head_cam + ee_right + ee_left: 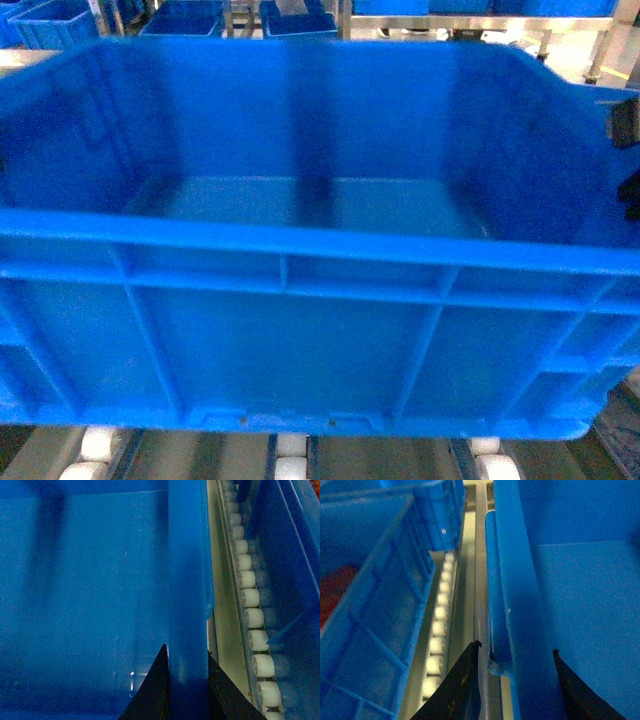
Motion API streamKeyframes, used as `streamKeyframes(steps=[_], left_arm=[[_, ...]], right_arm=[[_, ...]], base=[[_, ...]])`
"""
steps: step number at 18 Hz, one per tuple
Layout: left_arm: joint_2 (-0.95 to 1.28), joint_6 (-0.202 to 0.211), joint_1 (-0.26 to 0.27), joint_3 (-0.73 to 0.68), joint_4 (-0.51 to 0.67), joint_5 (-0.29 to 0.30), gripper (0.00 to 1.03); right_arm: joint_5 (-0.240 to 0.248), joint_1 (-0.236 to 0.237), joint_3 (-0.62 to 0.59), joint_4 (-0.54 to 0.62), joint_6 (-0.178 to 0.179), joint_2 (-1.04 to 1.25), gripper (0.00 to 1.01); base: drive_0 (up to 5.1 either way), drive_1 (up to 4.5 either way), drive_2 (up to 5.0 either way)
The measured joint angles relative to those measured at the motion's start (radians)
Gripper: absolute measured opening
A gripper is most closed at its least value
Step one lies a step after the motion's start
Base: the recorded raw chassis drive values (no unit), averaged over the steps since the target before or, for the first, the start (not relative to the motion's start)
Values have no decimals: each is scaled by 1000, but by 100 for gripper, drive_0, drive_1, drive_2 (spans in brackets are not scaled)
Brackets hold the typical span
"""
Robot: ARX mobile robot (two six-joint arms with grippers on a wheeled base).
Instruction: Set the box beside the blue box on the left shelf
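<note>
Nearest to us in the head view, white roller wheels (290, 458) of the left shelf (160, 452) show under the box (300, 340), whose ribbed front wall fills most of the frame; the box sits on those roller tracks with its open inside facing up. We read no brand, label or writing on any of its walls. Our left pincer (516, 667) has its dark fingers (462, 685) set either side of the box's left wall and rolled rim, one outside and one inside, though we cannot tell whether they press on it. Our right pincer (186, 675) is clamped on the box's right wall, its dark fingers (152, 690) tight against both faces. Just beside the box on the left, across one roller track (440, 625), stands another blue crate (375, 610). On the right a further blue crate (292, 565) lies beyond a roller track (250, 600). Farther back, more blue crates (180, 18) stand by a metal frame (345, 15).
</note>
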Motion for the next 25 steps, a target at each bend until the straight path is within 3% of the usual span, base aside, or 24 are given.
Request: streamKeyframes(steps=[5, 8, 9, 10, 11, 13, 14, 15, 16, 17, 18, 19, 20, 23, 25], left_arm=[[68, -47, -14, -18, -29, 3, 32], [79, -56, -14, -18, -44, 4, 32], [98, -2, -26, -14, -60, -131, 60], [92, -36, -25, -24, 161, -254, 91], [53, -60, -10, 2, 222, -300, 100], [8, -89, 5, 28, 232, -323, 98], [26, -90, -3, 23, 220, -317, 98], [40, -90, -10, 14, 214, -311, 98], [42, -90, -9, 11, 216, -312, 98], [37, -88, 6, -46, 423, -154, 89], [-2, -88, 15, -147, 557, 6, 76], [-48, -88, 9, -240, 624, 107, 63], [-84, -88, 0, -293, 647, 134, 51], [-208, -88, 9, -438, 664, 127, 12], [-230, -88, 9, -459, 662, 128, 5]], right_arm=[[20, -1, -19, -9, -18, 20, 9], [18, -1, -19, -19, -17, 21, 9], [-21, 11, -19, -30, -8, 15, 30], [-87, 18, -25, 51, 3, -16, 61], [-72, 16, -26, 126, 2, -34, 72], [-52, 15, -22, 154, 2, -71, 96], [-53, 17, -23, 150, 2, -66, 99], [-52, 16, -23, 148, 2, -62, 98], [21, 19, -88, 364, -36, -61, 93], [129, 8, -217, 624, -111, -90, 80], [137, -19, -356, 798, -172, -141, 68], [131, -53, -436, 911, -198, -182, 55], [116, -72, -480, 954, -212, -233, 42], [54, -124, -620, 950, -228, -348, 4], [47, -132, -640, 946, -231, -371, 1]], base=[[0, 0, 0], [0, 0, 0], [0, 0, 0], [0, 0, 0], [0, 0, 0], [0, 0, 0], [0, 0, 0], [0, 0, 0], [0, 0, 0], [0, 0, 0], [0, 0, 0], [0, 0, 0], [0, 0, 0], [0, 0, 0], [0, 0, 0]])
